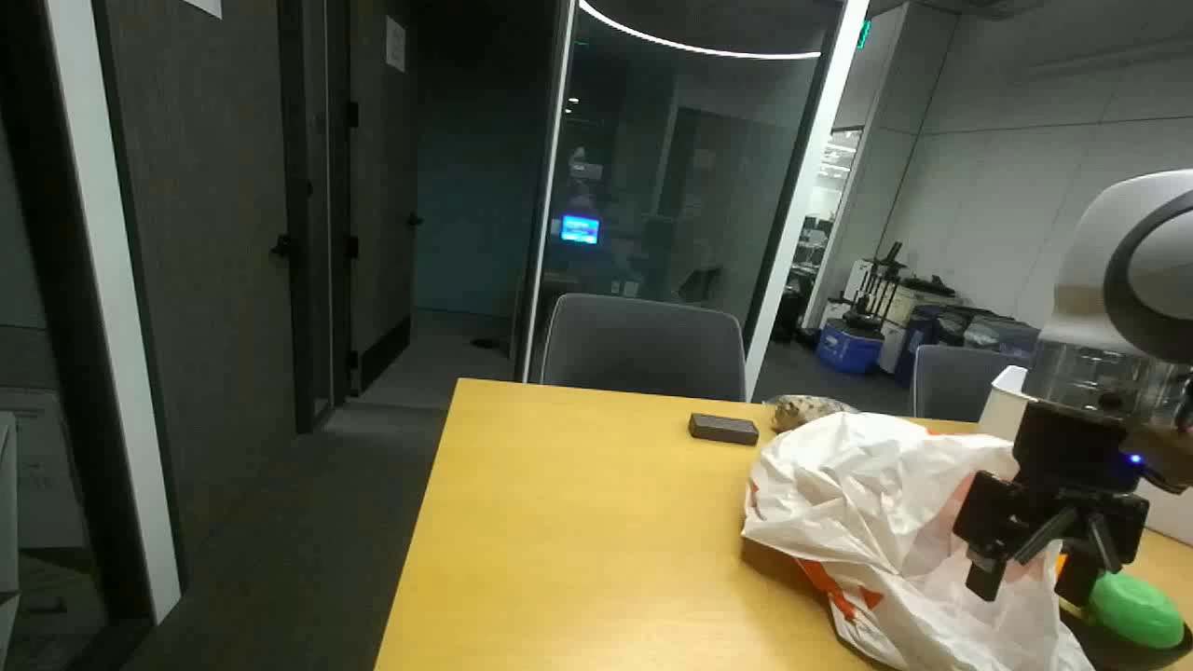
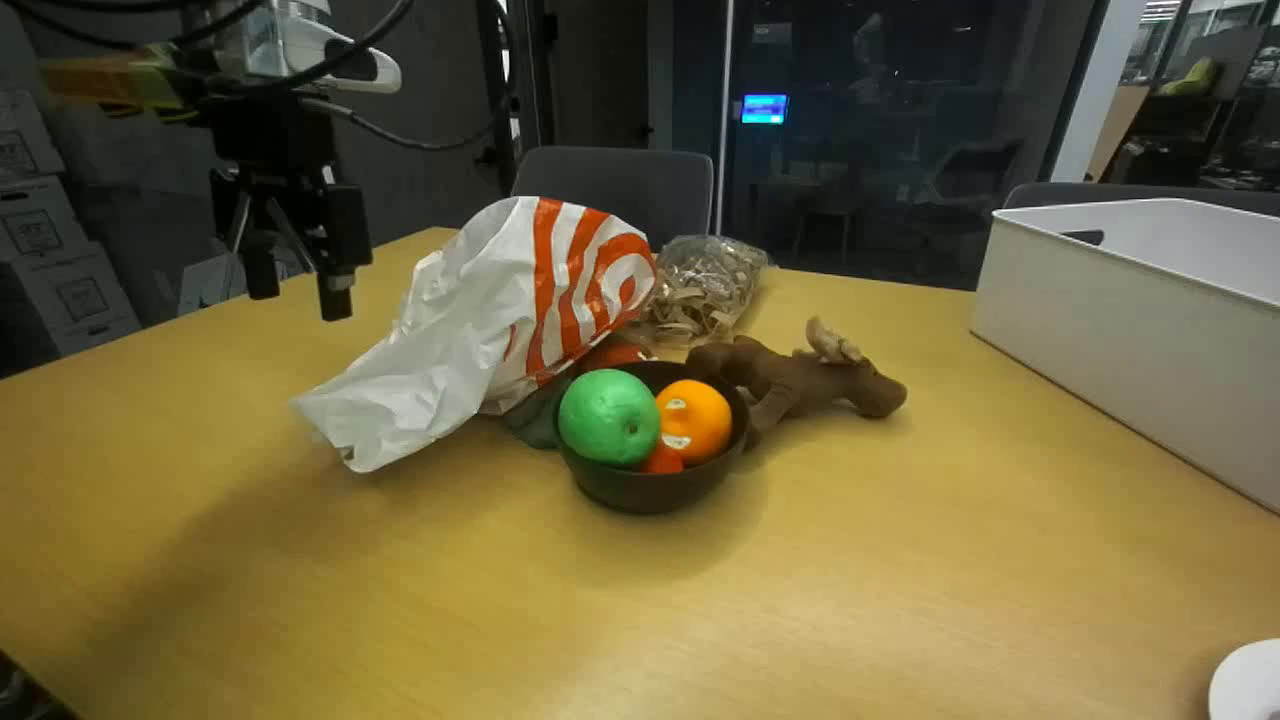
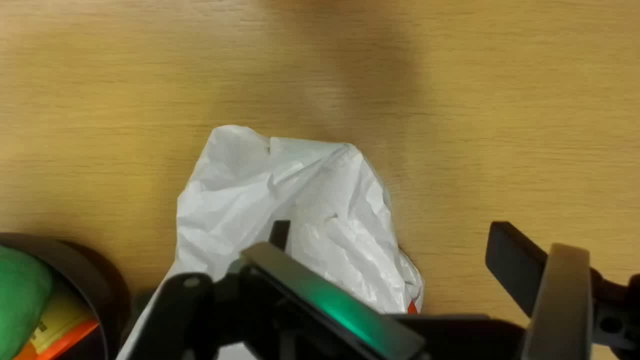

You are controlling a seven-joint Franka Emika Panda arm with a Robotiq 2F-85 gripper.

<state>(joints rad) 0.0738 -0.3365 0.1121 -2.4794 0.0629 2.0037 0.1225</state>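
My gripper (image 1: 1031, 580) is open and empty above the table, also seen in an exterior view (image 2: 300, 292). In the wrist view its fingers (image 3: 392, 235) are wide apart. The nearest thing is a crumpled white plastic bag (image 2: 470, 310) with orange stripes; it also shows in an exterior view (image 1: 857, 503). In the wrist view the bag (image 3: 300, 195) lies below the fingers, mostly toward the left one. A dark bowl (image 2: 650, 492) beside the bag holds a green fruit (image 2: 608, 418), an orange fruit (image 2: 700, 412) and something red-orange. The bowl's rim (image 3: 95, 280) shows in the wrist view.
A brown plush animal (image 2: 800, 385) lies behind the bowl. A clear bag of pale pieces (image 2: 700, 285) sits behind the white bag. A large white bin (image 2: 1120, 310) stands on the table. A small dark block (image 1: 723, 429) lies near the table edge. Chairs (image 1: 643, 345) stand beyond.
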